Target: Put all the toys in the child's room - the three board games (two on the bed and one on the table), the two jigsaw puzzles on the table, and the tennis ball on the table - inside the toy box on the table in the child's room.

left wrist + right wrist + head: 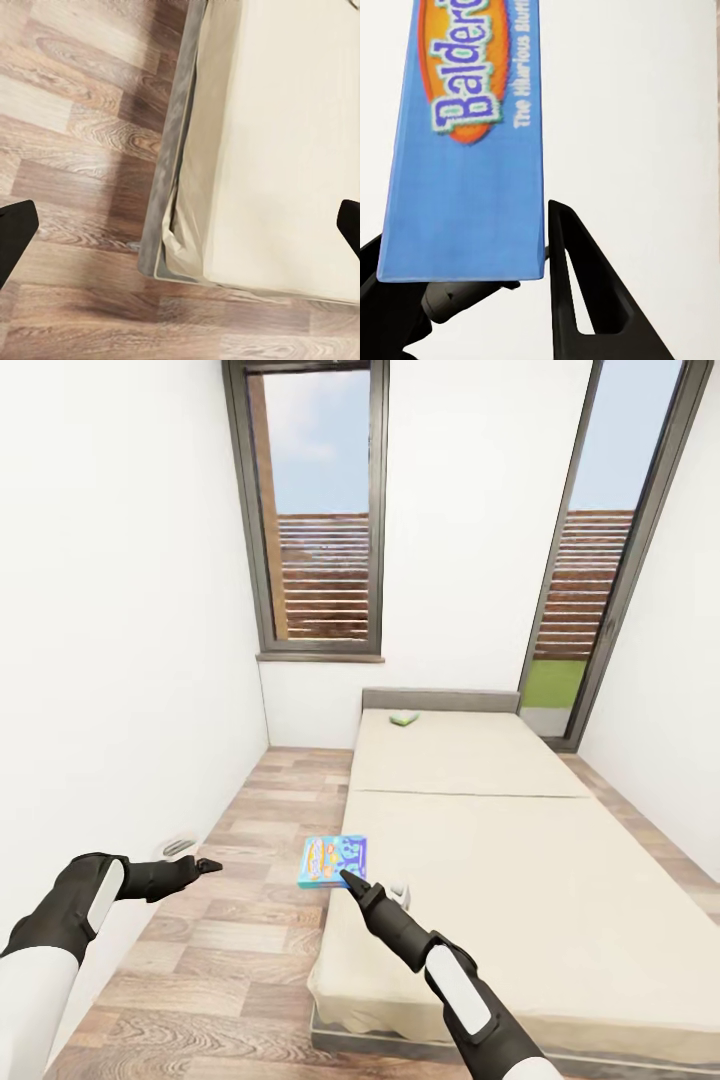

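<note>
Right gripper clamps the blue board game at the bed edge; left gripper spread wide over floor

Blue board game held above floor; green-white one on bed.

Right tool clamped, left tool spread.

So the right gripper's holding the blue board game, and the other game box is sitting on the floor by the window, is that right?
Not quite. The right gripper does hold the blue board game, but in the head view the other game box lies on the bed, near its headboard, not on the floor.
</note>
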You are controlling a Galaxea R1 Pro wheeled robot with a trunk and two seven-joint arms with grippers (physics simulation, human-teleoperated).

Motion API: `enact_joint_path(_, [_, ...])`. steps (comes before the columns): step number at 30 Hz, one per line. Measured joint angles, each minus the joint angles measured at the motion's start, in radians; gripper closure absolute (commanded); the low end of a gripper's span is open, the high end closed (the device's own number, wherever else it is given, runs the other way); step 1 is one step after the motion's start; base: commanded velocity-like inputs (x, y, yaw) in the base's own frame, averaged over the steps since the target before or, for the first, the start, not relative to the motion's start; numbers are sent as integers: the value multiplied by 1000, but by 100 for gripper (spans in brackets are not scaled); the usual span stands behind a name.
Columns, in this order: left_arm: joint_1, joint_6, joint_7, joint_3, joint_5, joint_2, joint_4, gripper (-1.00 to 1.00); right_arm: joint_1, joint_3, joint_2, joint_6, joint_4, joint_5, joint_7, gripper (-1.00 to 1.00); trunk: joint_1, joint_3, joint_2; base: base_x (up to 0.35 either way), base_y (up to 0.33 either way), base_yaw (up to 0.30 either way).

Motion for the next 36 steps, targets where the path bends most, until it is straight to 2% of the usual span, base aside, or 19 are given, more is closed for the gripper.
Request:
enact_joint_path(17, [0, -1, 3, -1, -1, 0, 1, -100, 0, -4, 2, -6, 1, 1, -3, 100, -65, 53, 119, 0, 0, 30])
enact_joint_path(26, [0, -2, 5, -2, -2, 0, 1, -100, 0, -11, 3, -7, 3, 1, -4, 100, -100, 82, 182, 0, 0, 168])
enact_joint_path(36, [0, -1, 6, -2, -2, 0, 1, -100, 0, -11, 4, -24, 5, 2, -9, 100, -138, 113, 252, 0, 0, 265])
